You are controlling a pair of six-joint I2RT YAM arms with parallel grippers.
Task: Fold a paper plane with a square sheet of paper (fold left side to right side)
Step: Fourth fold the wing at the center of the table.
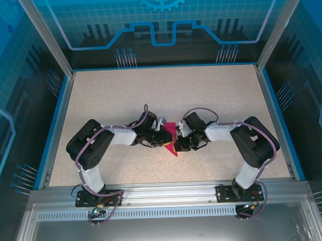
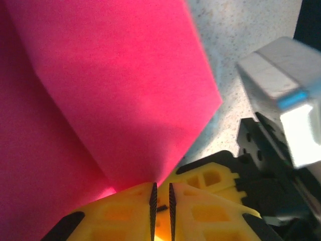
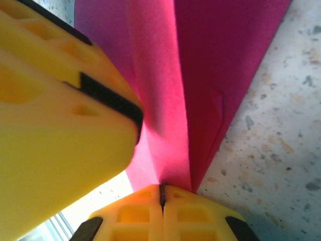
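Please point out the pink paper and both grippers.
pink paper [image 2: 125, 90]: left wrist view, upper flap.
left gripper [image 2: 161, 190]: left wrist view, between its fingertips.
right gripper [image 3: 162, 190]: right wrist view, between its fingertips.

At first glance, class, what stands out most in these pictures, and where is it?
The magenta sheet of paper, creased, sits at mid-table between both arms. The left gripper and right gripper, both yellow, pinch it from opposite sides. Around them lies the speckled beige table.
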